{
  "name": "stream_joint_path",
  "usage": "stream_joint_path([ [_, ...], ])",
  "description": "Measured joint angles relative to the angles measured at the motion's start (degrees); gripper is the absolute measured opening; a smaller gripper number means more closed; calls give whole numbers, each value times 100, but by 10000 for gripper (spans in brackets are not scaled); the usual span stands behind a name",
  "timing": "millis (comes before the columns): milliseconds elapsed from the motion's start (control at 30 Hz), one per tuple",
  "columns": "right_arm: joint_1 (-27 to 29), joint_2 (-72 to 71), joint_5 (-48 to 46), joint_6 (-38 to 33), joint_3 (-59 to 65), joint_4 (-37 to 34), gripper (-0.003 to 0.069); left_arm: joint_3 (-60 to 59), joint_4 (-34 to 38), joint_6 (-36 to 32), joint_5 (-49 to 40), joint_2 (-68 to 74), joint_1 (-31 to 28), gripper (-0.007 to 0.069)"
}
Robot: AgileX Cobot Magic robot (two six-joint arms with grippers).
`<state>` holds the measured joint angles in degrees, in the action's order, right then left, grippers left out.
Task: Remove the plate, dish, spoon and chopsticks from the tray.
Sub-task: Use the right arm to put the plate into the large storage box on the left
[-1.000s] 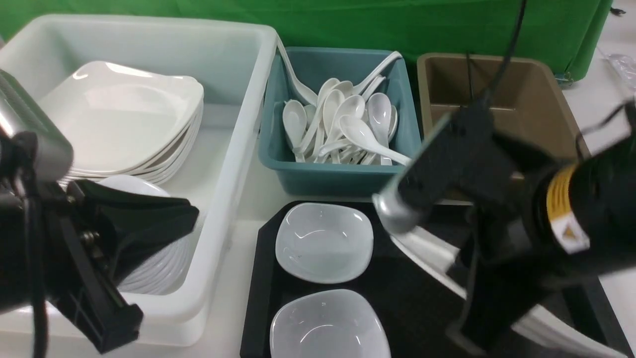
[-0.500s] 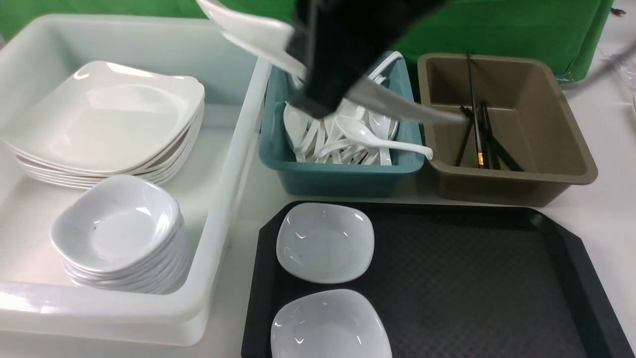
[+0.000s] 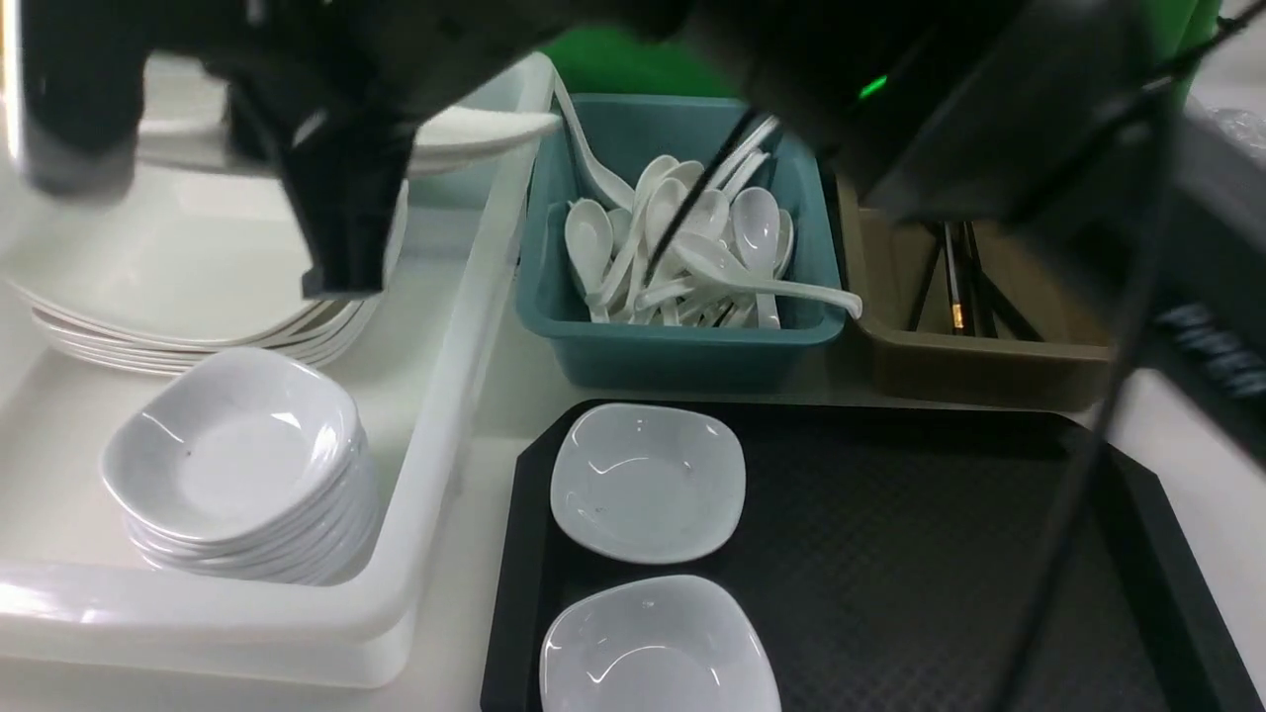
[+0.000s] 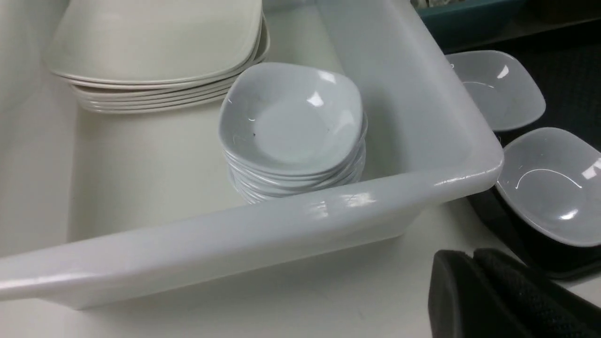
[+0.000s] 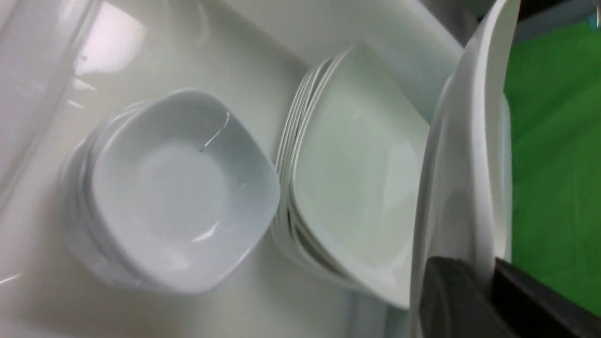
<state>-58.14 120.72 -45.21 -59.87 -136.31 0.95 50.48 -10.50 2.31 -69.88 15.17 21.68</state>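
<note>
Clamps right gripper [image 5: 483,281] on plate [image 5: 469,164] rim, poised above plate stack [image 5: 357,178] inside white bin [image 3: 445,396], at ten o'clock from tray [image 3: 890,554]. Holds left gripper [image 4: 472,258] clenched near bin's corner.

Test lab, green backdrop [image 3: 618,64], white table [image 4: 281,300], bins [image 3: 682,351] of tableware

White tub [image 3: 457,326]: one stack of large plates [image 3: 148,287], one stack of small dishes [image 3: 232,465] nearer. Teal bin [image 3: 673,351], heaped with white spoons [image 3: 692,252]. Brown bin [image 3: 979,366] just beside it.
</note>
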Motion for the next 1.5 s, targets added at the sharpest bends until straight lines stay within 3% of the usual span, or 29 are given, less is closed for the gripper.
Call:
stream_joint_path([
  [267,45,979,1452,-1792,0,-341,69,0,223,150,-11,0,0,17],
  [600,545,1719,1666,-2662,0,-1484,69,0,618,150,-17,0,0,17],
  [1333,690,2297,2918,-2921,0,-1825,78,0,924,150,-17,0,0,17],
  [1500,720,2303,3219,-2384,0,-1829,194,0,1050,100,-17,0,0,17],
])
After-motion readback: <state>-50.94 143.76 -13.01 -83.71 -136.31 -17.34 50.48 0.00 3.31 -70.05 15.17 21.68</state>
